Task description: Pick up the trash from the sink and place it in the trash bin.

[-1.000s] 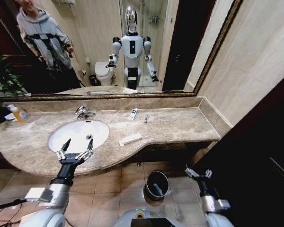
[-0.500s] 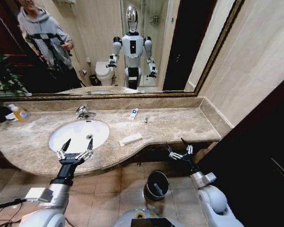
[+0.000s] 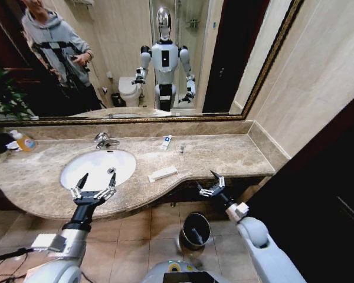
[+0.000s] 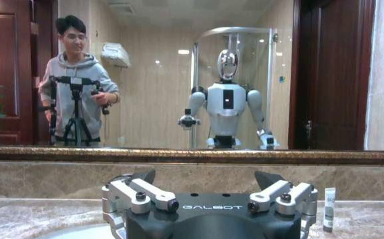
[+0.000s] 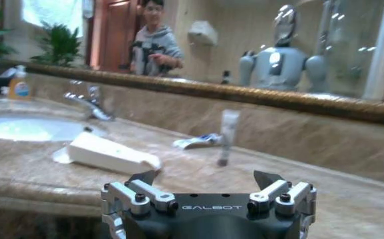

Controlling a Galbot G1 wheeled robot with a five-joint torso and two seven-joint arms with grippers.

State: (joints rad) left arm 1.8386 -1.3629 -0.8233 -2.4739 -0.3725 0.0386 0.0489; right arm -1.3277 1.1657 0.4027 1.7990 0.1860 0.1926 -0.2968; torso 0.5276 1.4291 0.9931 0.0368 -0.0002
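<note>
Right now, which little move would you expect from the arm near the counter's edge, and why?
Probably the right gripper, open and empty at the countertop's front edge, should move left to the flat white packet, the nearest item. The trash bin stands on the floor just below. The left gripper hovers open by the sink.

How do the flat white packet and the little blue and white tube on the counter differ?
The flat white packet is long, plain white and lies near the counter's front edge, right of the sink. The blue and white tube is smaller, two-coloured and lies back by the wall. Both lie flat on the counter, outside the sink.
</note>
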